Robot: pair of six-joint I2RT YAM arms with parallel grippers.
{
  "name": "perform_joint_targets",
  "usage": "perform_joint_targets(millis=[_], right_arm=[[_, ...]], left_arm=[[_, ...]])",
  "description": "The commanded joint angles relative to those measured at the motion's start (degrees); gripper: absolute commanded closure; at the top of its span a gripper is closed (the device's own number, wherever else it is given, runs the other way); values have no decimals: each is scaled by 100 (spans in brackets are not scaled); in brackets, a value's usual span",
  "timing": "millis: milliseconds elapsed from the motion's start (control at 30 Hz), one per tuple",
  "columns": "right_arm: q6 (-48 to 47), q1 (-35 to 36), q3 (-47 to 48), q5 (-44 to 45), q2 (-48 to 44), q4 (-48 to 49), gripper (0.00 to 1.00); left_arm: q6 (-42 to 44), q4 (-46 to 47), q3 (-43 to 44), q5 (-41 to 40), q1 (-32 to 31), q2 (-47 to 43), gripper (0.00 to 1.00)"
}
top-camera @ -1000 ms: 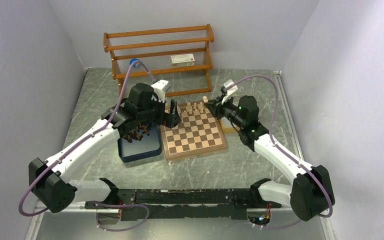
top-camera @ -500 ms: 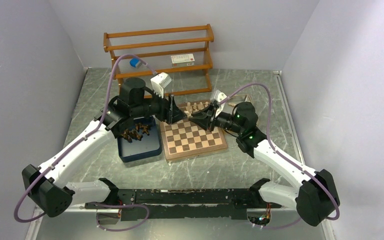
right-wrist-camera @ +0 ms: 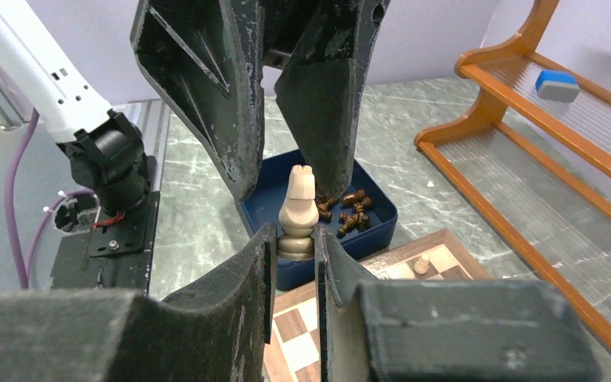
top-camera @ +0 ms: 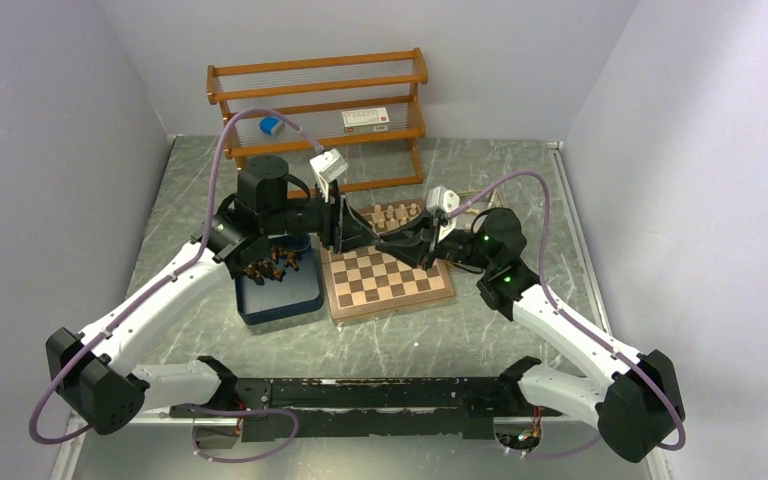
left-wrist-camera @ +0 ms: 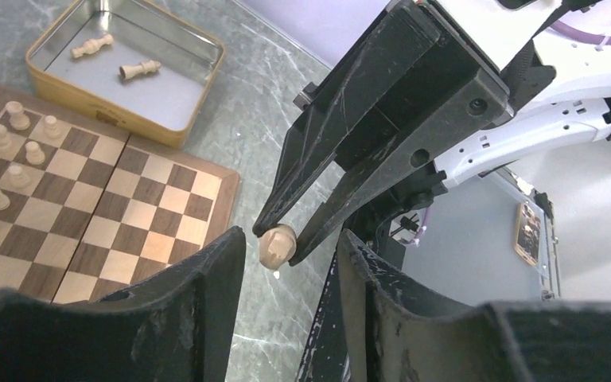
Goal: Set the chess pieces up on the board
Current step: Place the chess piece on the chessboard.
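Right now the right jaws are nearly closed on the base of a cream chess piece [right-wrist-camera: 298,208], holding it sideways in the air over the far left part of the chessboard [top-camera: 390,282]. The left jaws reach in from the opposite side and stand partly open around the top of the same piece, one finger [right-wrist-camera: 207,87] on each side of it. From the left wrist, a narrow gap shows between the left fingers and the piece, so the left jaws are not gripping it; whether either finger touches it I cannot tell.

The chessboard lies flat on the marbled tabletop [top-camera: 480,325]. A group of cream pieces [top-camera: 396,212] stands on its far rows, and the near rows show only bare squares. Just beside the board's left edge sits a navy tray [top-camera: 285,300] with a heap of dark brown pieces [top-camera: 270,266] lying in its far half. Beyond the board's far right corner is a shallow yellow tin [left-wrist-camera: 103,113], touching or nearly touching the wood border, with two cream pieces [left-wrist-camera: 139,70] lying on their sides inside. A wooden rack [top-camera: 320,105] stands against the back wall, with a small blue object [top-camera: 271,125] on one shelf.
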Motion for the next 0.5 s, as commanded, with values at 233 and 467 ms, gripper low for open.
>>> perform_joint_targets(millis=[233, 467], right_arm=[[166, 45, -39, -100, -133, 288, 86], [170, 42, -66, -28, -39, 244, 83]], left_arm=[[191, 366, -140, 594, 35, 31, 67], [303, 289, -123, 553, 35, -17, 88]])
